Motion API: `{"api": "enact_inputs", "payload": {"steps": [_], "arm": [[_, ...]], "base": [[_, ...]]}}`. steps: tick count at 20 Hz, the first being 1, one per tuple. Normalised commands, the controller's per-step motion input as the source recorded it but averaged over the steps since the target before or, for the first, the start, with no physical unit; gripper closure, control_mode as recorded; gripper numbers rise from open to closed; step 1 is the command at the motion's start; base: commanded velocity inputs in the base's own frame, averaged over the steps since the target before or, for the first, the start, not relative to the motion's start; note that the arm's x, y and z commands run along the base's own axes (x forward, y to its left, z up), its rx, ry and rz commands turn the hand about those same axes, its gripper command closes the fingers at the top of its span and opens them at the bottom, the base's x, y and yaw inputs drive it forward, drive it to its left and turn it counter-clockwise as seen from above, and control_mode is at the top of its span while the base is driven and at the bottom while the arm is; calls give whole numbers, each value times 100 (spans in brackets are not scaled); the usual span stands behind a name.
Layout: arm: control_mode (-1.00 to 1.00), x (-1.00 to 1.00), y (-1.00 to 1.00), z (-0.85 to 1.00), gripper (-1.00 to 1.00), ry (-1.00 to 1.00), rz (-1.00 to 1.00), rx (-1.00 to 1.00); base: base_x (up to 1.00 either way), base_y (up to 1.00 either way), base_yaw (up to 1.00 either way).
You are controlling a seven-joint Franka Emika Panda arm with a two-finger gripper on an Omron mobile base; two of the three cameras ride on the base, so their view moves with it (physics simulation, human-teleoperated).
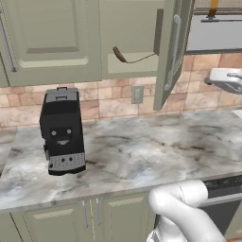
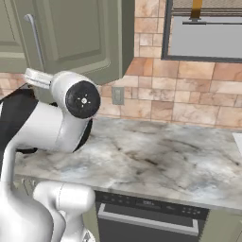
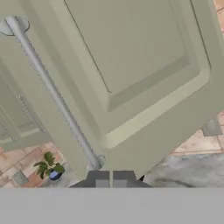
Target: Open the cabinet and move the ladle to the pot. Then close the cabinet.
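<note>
The sage-green cabinet (image 1: 172,52) stands with its door swung open, the brown ladle (image 1: 124,56) lying inside.

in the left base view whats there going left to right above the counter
black boxy coffee machine → brown wooden ladle in the open cabinet → grey wall outlet → sage-green cabinet door swung open → dark-framed window

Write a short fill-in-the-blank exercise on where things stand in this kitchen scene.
1. The cabinet door stands ____.
2. The ladle lies inside the ____.
3. The black coffee machine stands on the marble ____.
4. The hand faces the door with its fingers ____.

Missing words: open; cabinet; counter; shut
</note>
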Motion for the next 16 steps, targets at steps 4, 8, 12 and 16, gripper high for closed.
{"api": "enact_inputs", "payload": {"steps": [4, 8, 12, 16], "arm": [[-100, -25, -56, -34, 100, -28, 12, 6], [-100, -8, 34, -18, 100, -5, -7, 4], [-100, -9, 100, -5, 100, -2, -17, -3], [-100, 0, 98, -1, 100, -11, -14, -1]], "base": [[0, 0, 0], [0, 0, 0], [0, 0, 0], [0, 0, 0]]}}
